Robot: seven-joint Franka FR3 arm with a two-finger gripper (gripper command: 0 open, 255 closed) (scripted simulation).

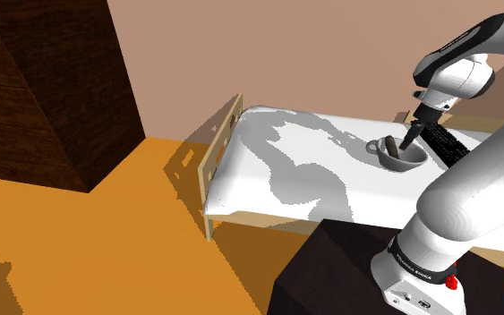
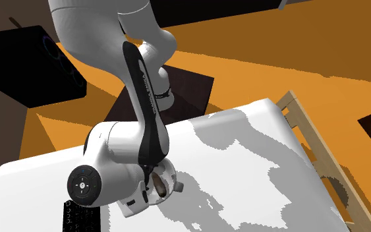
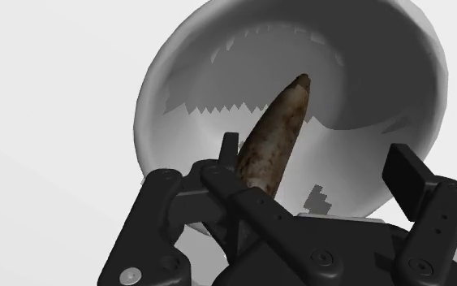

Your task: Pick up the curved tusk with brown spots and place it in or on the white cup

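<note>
1. Setting: white mattress (image 1: 277, 170) on a pale wooden bed frame (image 1: 221, 143), with orange floor (image 1: 80, 251) around it and a plain brown wall behind. The robot's dark box stand (image 1: 330, 268) sits at the bed's near side.
2. Receptacle: round white cup with a small side handle (image 1: 400, 159), upright on the mattress toward the shoulder view's right. A flat black keyed object (image 1: 442, 143) lies just beside it.
3. Task's thing: curved, tapering tusk mottled with brown spots (image 3: 275, 134), lying inside the cup's bowl. Its long axis runs from the gripper's palm down toward the cup's floor, pointed end leading. The thick end is hidden behind the finger mounts.
4. Pincer: all-black two-finger gripper (image 3: 317, 154), poised directly over the cup's mouth with its fingers spread wide. The tusk lies close against one finger (image 3: 230, 154) and well apart from the other, so nothing is clasped between them. Whether the tusk touches the near finger cannot be told.
5. Governing relation: the tusk lies straight ahead of the gripper along its approach axis, off-centre toward one finger. Judged from this, the placing looks essentially done. The likely next move is a straight withdrawal along the tusk's own axis. The risk is that the near finger drags the tusk out or tips the cup.
</note>
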